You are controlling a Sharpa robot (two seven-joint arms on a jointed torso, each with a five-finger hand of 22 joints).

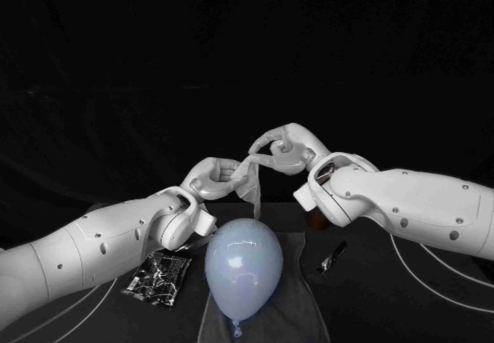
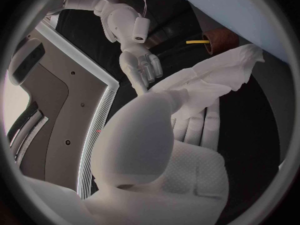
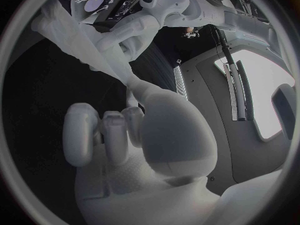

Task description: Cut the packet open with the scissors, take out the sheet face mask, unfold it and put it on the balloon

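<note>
Both of your hands are raised over the table: the left hand [image 1: 214, 179] is part open around the mask, and the right hand [image 1: 280, 148] pinches it. It hangs as a crumpled strip above the balloon [image 1: 244, 266]. The balloon lies on a grey cloth [image 1: 309, 304], with the packet [image 1: 158, 277] beside it on your left.

The left hand [image 2: 156, 150] is part open around the mask [image 2: 215, 75], and the crumpled white sheet spreads out past its fingers [image 2: 209, 125]. A narrow end of the mask runs up to the right hand [image 2: 142, 67], which holds it at its fingertips. Beyond the mask curves the pale balloon [image 2: 250, 10]. Near the balloon lies a brown thing [image 2: 219, 39] with a yellow stripe, perhaps a handle.
</note>
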